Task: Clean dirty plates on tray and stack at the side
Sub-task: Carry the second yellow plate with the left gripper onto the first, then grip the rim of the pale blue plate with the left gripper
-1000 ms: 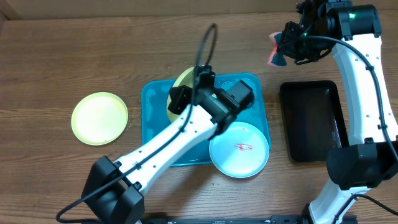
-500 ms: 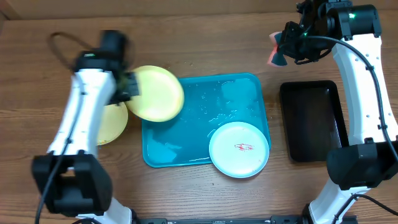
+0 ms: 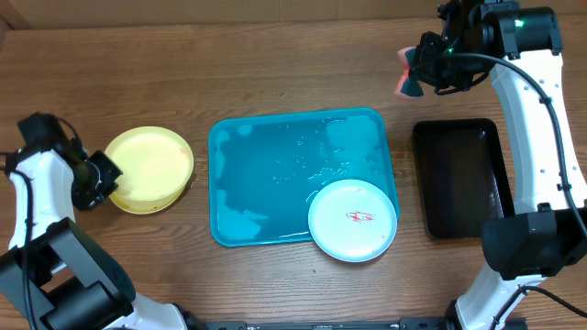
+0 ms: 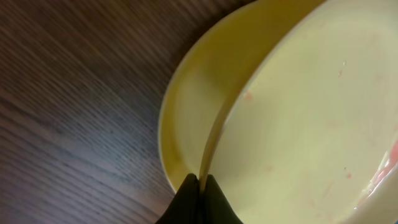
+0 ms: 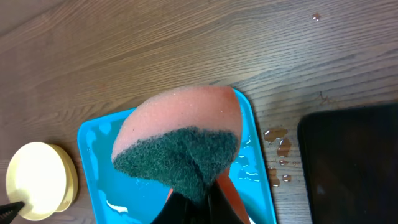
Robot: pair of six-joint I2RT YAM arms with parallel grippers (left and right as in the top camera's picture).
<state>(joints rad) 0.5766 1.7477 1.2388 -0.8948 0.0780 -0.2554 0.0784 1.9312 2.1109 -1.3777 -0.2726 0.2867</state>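
Wooden table (image 3: 275, 64), left of teal tray (image 3: 266, 174): left gripper (image 4: 198, 186) pinched tight on upper yellow-green plate (image 4: 298, 112), laying it onto lower yellow-green plate (image 4: 186, 106) (the stacking spot). Right gripper (image 5: 199, 193) clamps sponge (image 5: 180, 124) aloft, presumably reserved for smeared mint plate (image 3: 352, 220) at the tray's near-right corner.

Teal-blue tray (image 3: 266, 174) on brown wood-grain table (image 3: 275, 55). Left of it, pale yellow plates (image 3: 151, 165). At its near-right corner, mint-white plate (image 3: 339, 234), red smear (image 3: 359, 217). Right of it, black tray (image 3: 459, 179). Pink-and-dark-green sponge (image 5: 177, 137).

Table (image 3: 275, 73): tray (image 3: 266, 197), plates (image 3: 151, 165) (black tray (image 3: 459, 174))
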